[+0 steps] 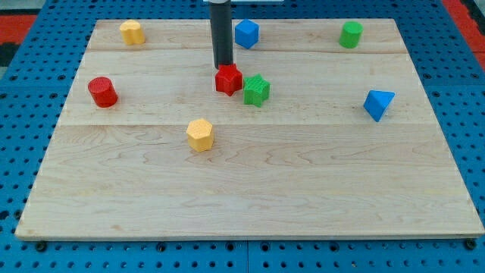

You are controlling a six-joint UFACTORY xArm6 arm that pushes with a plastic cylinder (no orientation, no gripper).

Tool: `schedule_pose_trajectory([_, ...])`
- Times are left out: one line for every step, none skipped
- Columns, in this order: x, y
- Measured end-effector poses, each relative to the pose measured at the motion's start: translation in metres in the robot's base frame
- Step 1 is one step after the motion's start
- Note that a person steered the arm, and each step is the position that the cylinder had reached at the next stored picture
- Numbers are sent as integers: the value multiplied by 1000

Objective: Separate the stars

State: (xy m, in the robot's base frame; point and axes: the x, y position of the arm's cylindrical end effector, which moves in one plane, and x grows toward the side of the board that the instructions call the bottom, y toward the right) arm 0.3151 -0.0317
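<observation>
Stars sit together a little above the board's middle: the red star [229, 80] and the green star [257, 90] touch, or very nearly touch, the green one to the view's right and slightly lower. Going from the view's bottom upward, the wooden board [250, 197] is bare along its near stretch until the yellow hexagonal block [201, 134], which stands left of centre, well apart from everything else. Next, at the view's right, comes the blue triangular block [379, 104], lying flat, far from the stars. At the view's left, about level with the stars, stands the red cylinder [101, 92]. Then the pair of stars themselves, with my tip [223, 68] right at the upper left edge of the red star, seemingly in contact with it, the dark rod rising straight up out of the view's top; the rod carries nothing and has no jaws to open or close. Farthest back, along the top edge, stand the yellow block [132, 32] at the left, whose exact shape I cannot make out, the blue block [246, 33], roughly cube-like, just right of the rod, and the green cylinder [351, 34] at the right.
</observation>
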Motion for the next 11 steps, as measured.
schedule_pose_trajectory([15, -10])
schedule_pose_trajectory([35, -30])
schedule_pose_trajectory([50, -58])
schedule_pose_trajectory([32, -98])
schedule_pose_trajectory([36, -126])
schedule_pose_trajectory([21, -56])
schedule_pose_trajectory([11, -28])
schedule_pose_trajectory([69, 55])
schedule_pose_trajectory([97, 89])
schedule_pose_trajectory([80, 43])
schedule_pose_trajectory([82, 12])
